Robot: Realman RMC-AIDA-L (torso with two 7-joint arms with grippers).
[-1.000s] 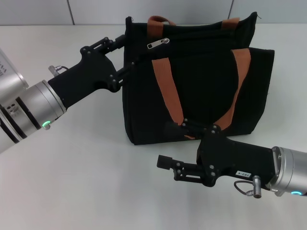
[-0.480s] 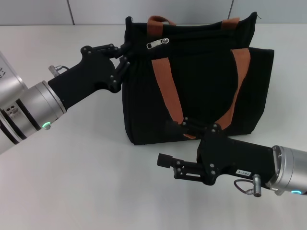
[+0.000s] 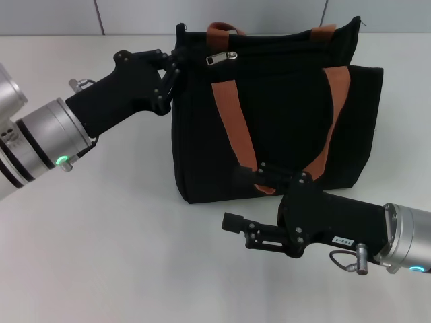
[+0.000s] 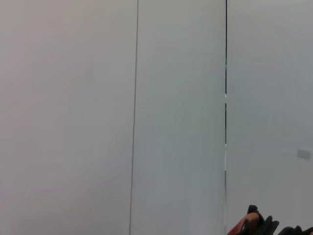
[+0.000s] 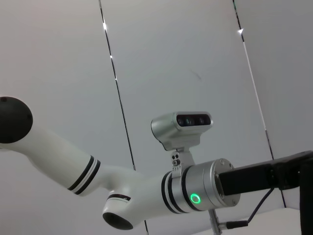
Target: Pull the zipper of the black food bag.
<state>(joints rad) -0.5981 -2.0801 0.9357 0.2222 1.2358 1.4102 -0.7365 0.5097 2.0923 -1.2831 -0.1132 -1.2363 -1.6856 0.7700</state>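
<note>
A large boxy black food bag of woven fabric (image 3: 283, 121) lies flat on the smooth pale grey counter (image 3: 101, 256), near the far wall. One flat brown-orange strap handle hangs in a loop down its front face over a front pocket, and the rear handle's loop rises above the open top edge. The zipper, a small silver metal pull tab (image 3: 221, 58), lies on the black zipper line near the bag's upper left corner, tilted slightly.

The left pincer (image 3: 174, 70), matte black with jointed linkage fingers, sits at that upper left corner, pressed together on a fold of the bag's fabric edge just beside the pull tab but not on it. Behind it, the arm shows a brushed silver cylinder with a green ring light.

The right pincer (image 3: 246, 205), also matte black, lies low at the bag's front bottom edge; one finger rests against the fabric near the strap's lower end, the other reaches out over bare counter, so the two are spread apart and hold nothing.

In the left wrist view only a sliver of black fabric and orange strap (image 4: 247, 223) shows against the plain panelled wall (image 4: 98, 98).
</note>
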